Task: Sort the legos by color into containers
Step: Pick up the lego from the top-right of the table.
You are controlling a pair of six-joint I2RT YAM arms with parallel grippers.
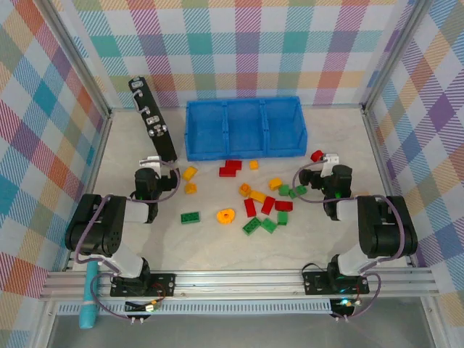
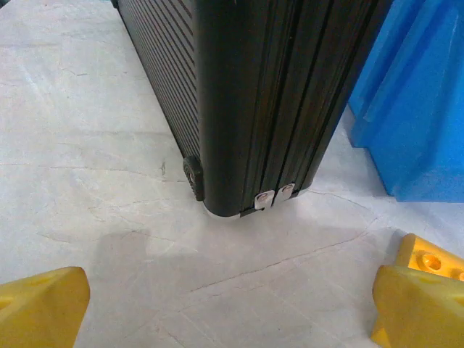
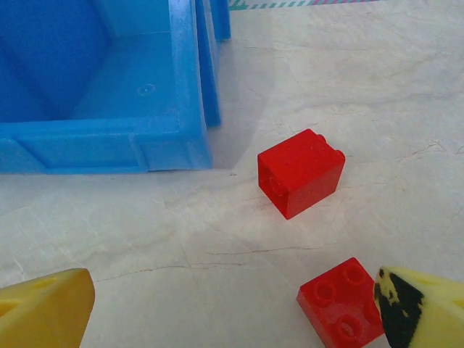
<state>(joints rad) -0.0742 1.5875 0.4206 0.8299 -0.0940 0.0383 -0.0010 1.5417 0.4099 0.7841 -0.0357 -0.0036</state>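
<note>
Several red, green and yellow-orange legos (image 1: 267, 205) lie scattered mid-table, among them an orange ring (image 1: 226, 215) and a lone green brick (image 1: 191, 217). Behind them stands the blue three-compartment container (image 1: 243, 154), with nothing showing inside it. My left gripper (image 1: 151, 164) (image 2: 232, 312) is open and holds nothing; it faces the black device's near end, and a yellow brick (image 2: 433, 259) lies by its right finger. My right gripper (image 1: 328, 161) (image 3: 232, 312) is open beside the bin's right end (image 3: 101, 138). A red brick on its side (image 3: 301, 172) lies ahead of it, and a flat red brick (image 3: 339, 302) lies below its right fingertip.
A black rectangular device with white buttons (image 1: 154, 119) (image 2: 254, 94) leans along the left side, from the back corner to my left gripper. Metal frame rails (image 1: 239, 279) and plaid walls enclose the table. A teal tool (image 1: 88, 299) hangs off the front left.
</note>
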